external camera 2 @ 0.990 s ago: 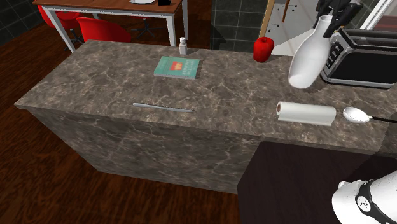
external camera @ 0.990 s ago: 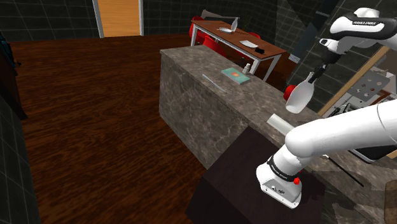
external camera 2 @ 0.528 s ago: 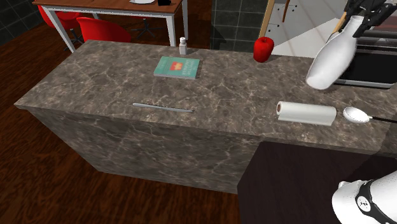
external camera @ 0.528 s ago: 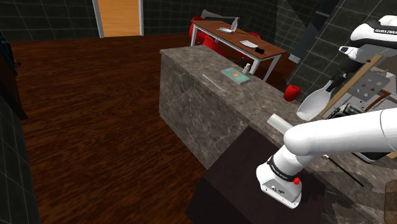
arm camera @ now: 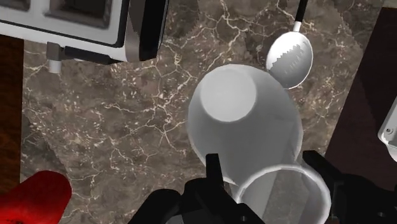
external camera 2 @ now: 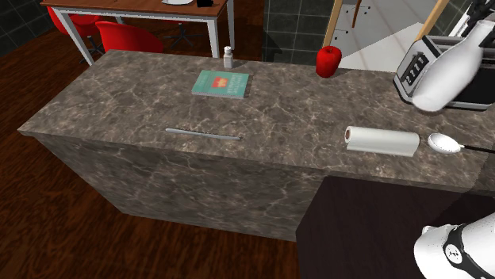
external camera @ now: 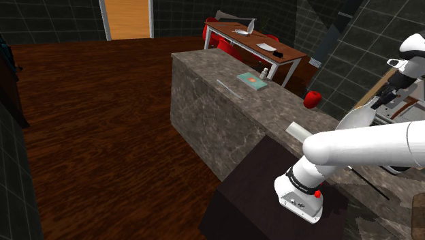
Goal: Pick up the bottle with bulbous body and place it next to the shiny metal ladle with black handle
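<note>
A white bottle (external camera 2: pixel 446 73) with a bulbous body hangs tilted in the air above the marble counter (external camera 2: pixel 159 103), in front of the toaster. My black gripper (external camera 2: pixel 481 17) is shut on its neck at the second exterior view's top right corner. In the wrist view the fingers (arm camera: pixel 213 170) clasp the neck rim and the bottle (arm camera: pixel 245 121) body points down at the counter. The shiny ladle (external camera 2: pixel 444 143) lies on the counter just below the bottle, its black handle running toward that view's top edge. Its bowl (arm camera: pixel 291 58) shows just past the bottle. In the shoulder view the bottle (external camera: pixel 355 120) peeks from behind my forearm, under the gripper (external camera: pixel 387 97).
A toaster (external camera 2: pixel 416 70) stands behind the bottle. A paper towel roll (external camera 2: pixel 381 141) lies beside the ladle bowl. A red apple (external camera 2: pixel 328 60), a teal book (external camera 2: pixel 221 83), a small bottle (external camera 2: pixel 228 56) and a thin metal rod (external camera 2: pixel 202 133) sit farther along the counter.
My gripper has carried the bottle toward the second exterior view's right, from beside the toaster's near corner to above the ladle. The bottle now tilts more.
</note>
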### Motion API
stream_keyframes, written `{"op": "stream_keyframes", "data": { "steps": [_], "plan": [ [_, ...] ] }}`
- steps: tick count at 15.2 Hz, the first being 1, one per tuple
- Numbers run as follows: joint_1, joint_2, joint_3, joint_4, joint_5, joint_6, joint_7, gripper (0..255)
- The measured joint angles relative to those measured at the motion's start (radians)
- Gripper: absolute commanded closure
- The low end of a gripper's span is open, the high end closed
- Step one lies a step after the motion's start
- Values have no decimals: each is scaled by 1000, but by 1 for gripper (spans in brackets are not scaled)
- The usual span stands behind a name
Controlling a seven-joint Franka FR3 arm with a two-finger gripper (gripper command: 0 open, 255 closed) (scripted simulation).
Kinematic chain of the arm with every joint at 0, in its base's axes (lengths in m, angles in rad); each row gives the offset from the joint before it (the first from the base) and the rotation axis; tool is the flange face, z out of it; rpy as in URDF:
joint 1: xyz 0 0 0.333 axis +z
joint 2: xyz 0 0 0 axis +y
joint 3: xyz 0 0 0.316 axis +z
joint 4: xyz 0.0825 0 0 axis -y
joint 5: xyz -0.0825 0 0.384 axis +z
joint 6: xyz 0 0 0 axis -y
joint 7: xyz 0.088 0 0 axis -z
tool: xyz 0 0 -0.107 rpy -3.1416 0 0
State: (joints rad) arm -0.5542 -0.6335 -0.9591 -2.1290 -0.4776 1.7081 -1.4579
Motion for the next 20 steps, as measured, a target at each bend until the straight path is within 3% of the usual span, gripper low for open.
{"op": "stream_keyframes", "data": {
  "steps": [9, 14, 20],
  "plan": [
    [2, 3, -191, 145, -61, -43, -218, 255],
    [69, 20, -336, 276, -79, -73, -338, 255],
    [215, 2, -552, 452, -124, -103, -465, 255]
  ]
}}
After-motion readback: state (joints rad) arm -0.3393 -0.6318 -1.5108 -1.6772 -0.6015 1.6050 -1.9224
